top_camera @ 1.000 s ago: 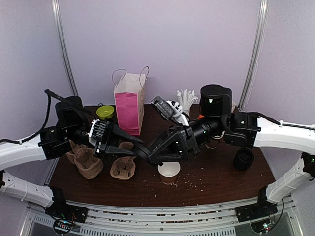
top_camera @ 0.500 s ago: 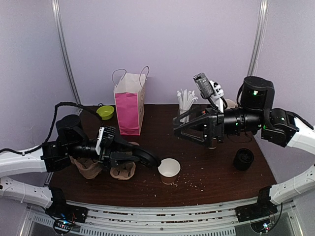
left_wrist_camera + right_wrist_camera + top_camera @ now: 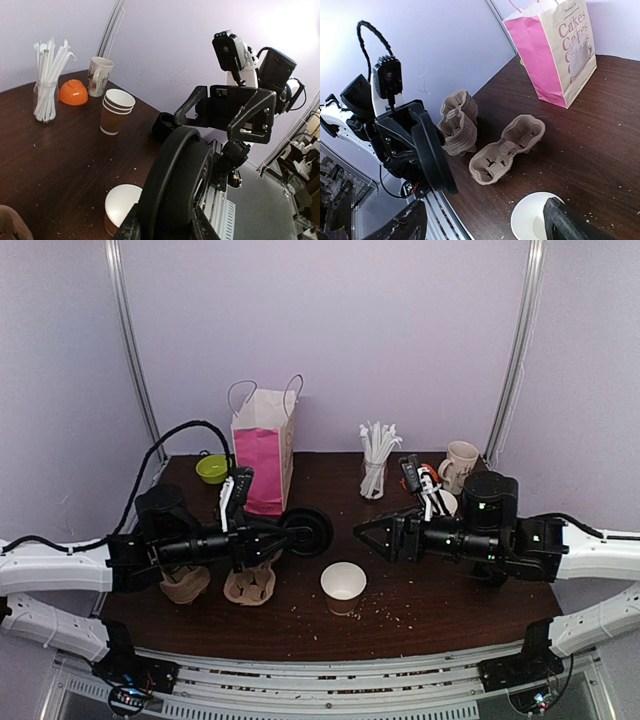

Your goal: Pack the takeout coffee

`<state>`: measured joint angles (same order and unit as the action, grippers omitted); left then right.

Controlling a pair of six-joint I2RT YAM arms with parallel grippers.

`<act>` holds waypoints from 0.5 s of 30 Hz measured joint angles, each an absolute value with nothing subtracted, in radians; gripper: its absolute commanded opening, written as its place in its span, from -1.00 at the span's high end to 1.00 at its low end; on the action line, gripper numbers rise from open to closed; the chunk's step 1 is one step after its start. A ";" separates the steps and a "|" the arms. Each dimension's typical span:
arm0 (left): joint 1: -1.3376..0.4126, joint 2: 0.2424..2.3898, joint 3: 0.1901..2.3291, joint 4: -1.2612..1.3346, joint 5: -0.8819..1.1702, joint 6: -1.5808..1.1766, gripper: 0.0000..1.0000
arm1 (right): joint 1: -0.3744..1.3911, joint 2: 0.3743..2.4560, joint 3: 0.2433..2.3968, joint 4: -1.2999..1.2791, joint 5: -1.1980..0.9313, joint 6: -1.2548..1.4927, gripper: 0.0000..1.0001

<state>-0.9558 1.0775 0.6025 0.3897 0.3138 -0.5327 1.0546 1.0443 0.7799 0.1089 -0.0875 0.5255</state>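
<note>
A brown paper cup [image 3: 343, 586] with a white rim stands open on the table near the front middle, also seen from the wrists as the cup [image 3: 121, 212] [image 3: 534, 220]. My left gripper [image 3: 290, 537] is shut on a round black lid [image 3: 309, 531], held on edge above and left of the cup; the lid [image 3: 176, 186] [image 3: 432, 153] fills the lower middle of the left wrist view. My right gripper [image 3: 366, 530] hovers open and empty just right of the cup, facing the lid. Its fingers [image 3: 561, 222] are clear of the cup.
An empty pulp cup carrier [image 3: 250, 582] [image 3: 507, 147] lies left of the cup, beside a stack of carriers [image 3: 184, 582] [image 3: 458, 127]. Behind stand a pink paper bag [image 3: 263, 452], a green bowl [image 3: 213, 468], a straw jar [image 3: 376, 458], a cream mug [image 3: 461, 462], stacked cups [image 3: 116, 111] and an orange bowl [image 3: 72, 92].
My left gripper has lowered the black lid and turned it on edge. The right arm pulled back to the right, then dropped lower, with its jaws wider.
</note>
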 measured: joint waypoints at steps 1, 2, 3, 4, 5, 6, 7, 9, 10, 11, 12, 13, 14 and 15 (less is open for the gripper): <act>-0.956 1.084 0.606 0.384 0.315 -0.559 0.62 | 1.053 1.059 0.778 0.134 -0.100 0.539 -0.66; -0.956 1.092 0.612 0.377 0.317 -0.592 0.61 | 1.053 1.069 0.775 0.160 -0.113 0.556 -0.66; -0.956 1.098 0.619 0.372 0.322 -0.617 0.61 | 1.051 1.074 0.767 0.189 -0.126 0.574 -0.66; -0.956 1.104 0.628 0.365 0.329 -0.637 0.61 | 1.049 1.077 0.754 0.230 -0.149 0.598 -0.65; -0.956 1.110 0.638 0.362 0.339 -0.660 0.61 | 1.046 1.077 0.751 0.238 -0.153 0.604 -0.64; -0.956 1.115 0.647 0.357 0.349 -0.675 0.61 | 1.038 1.078 0.739 0.270 -0.168 0.625 -0.62; -0.956 1.123 0.659 0.352 0.364 -0.690 0.61 | 1.031 1.077 0.729 0.295 -0.184 0.640 -0.60; -0.956 1.144 0.681 0.345 0.397 -0.721 0.62 | 1.002 1.081 0.698 0.364 -0.226 0.685 -0.57; -0.956 1.156 0.690 0.344 0.414 -0.735 0.62 | 0.988 1.089 0.684 0.397 -0.251 0.710 -0.56; -0.956 1.167 0.696 0.342 0.427 -0.745 0.63 | 0.975 1.100 0.674 0.427 -0.276 0.734 -0.57; -0.956 1.181 0.703 0.342 0.444 -0.756 0.63 | 0.968 1.112 0.669 0.451 -0.295 0.749 -0.57; -0.956 1.197 0.710 0.339 0.459 -0.767 0.64 | 0.957 1.130 0.665 0.481 -0.325 0.772 -0.58; -0.956 1.213 0.715 0.337 0.472 -0.776 0.65 | 0.953 1.145 0.665 0.500 -0.344 0.786 -0.58; -0.956 1.225 0.719 0.334 0.483 -0.784 0.65 | 0.951 1.162 0.665 0.523 -0.368 0.799 -0.58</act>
